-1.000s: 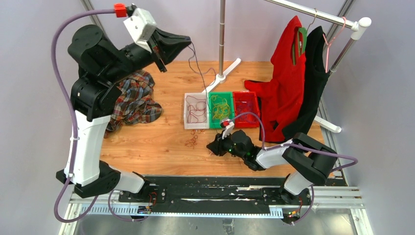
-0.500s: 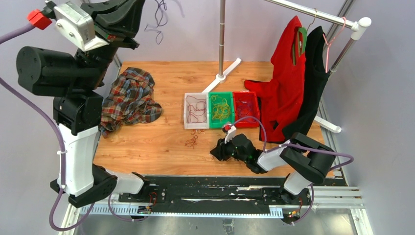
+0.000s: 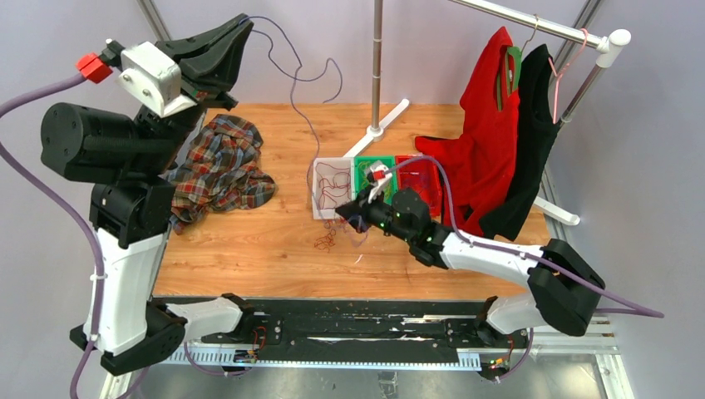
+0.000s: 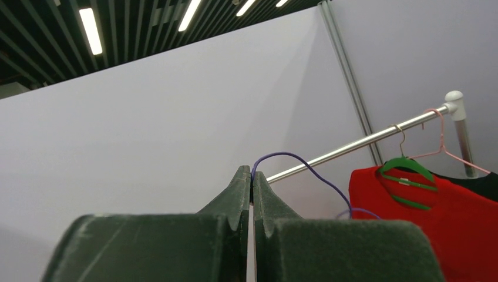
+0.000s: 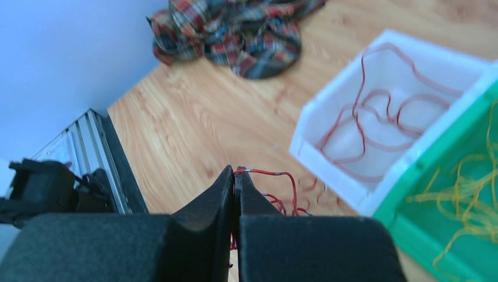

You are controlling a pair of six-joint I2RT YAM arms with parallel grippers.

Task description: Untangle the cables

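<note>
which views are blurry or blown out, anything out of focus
Top external: evenly lit and sharp, no glare. Left wrist: the ceiling lights burn bright; the left gripper, shut on the purple cable, is soft up close, while the red shirt behind is sharper. Right wrist: the right gripper, shut on the red cable, is soft, and the white bin and green bin are blurred.

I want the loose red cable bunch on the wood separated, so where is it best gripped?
Probably a single outer loop of the red cable bunch, coming straight down from above: it lies spread on the table, loops sticking out, and the right end effector pinches one red strand.
</note>
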